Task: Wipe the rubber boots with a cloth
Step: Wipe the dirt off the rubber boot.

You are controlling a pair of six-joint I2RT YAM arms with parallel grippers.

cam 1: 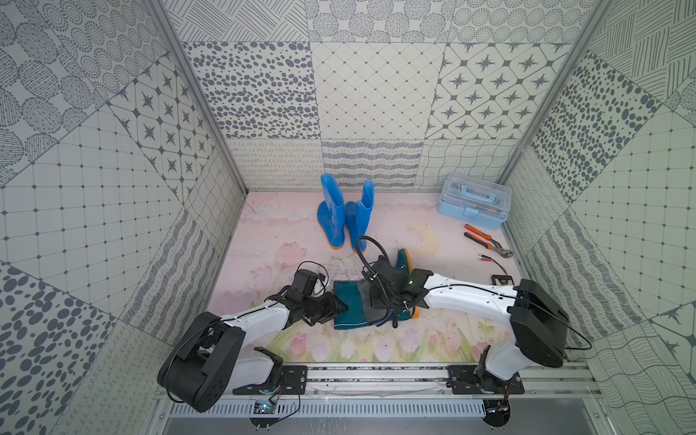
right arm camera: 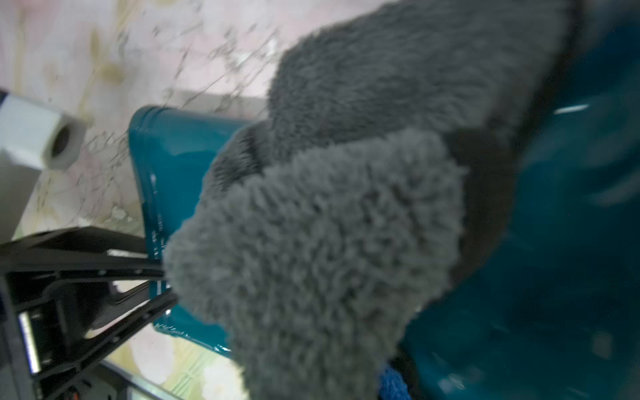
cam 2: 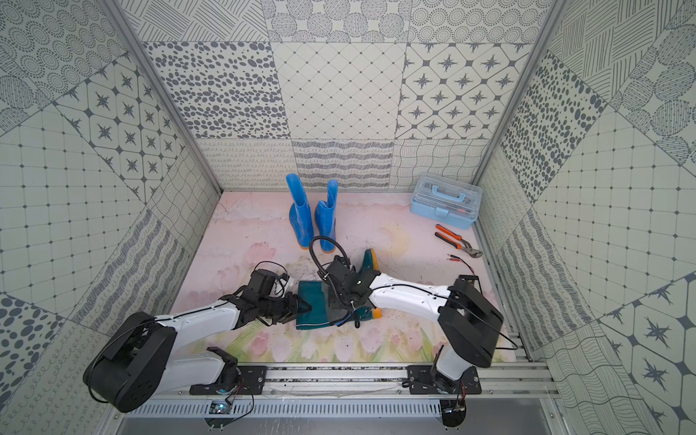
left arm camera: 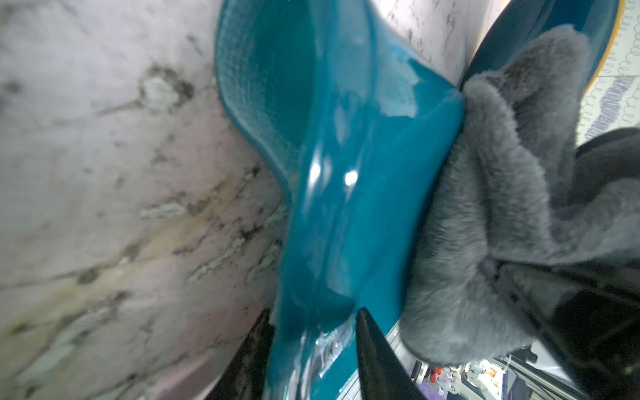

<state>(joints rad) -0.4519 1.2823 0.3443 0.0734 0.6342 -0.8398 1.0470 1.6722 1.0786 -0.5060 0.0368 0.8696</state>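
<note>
Steadying the teal boot (cam 1: 350,318), which lies on its side by the middle of the desk (cam 1: 301,339) front edge.
The left claw (cam 1: 341,307) pinches the shaft mouth. The right claw (cam 1: 376,301), clenched on the cloth (right arm camera: 311,242), rests on the shaft, whose long axis runs toward the left arm.

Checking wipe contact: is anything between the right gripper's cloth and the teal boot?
Nothing visible. The right gripper holds the grey cloth straight against the shaft of the teal boot. The left gripper has its jaws pinching the shaft's rim.
</note>
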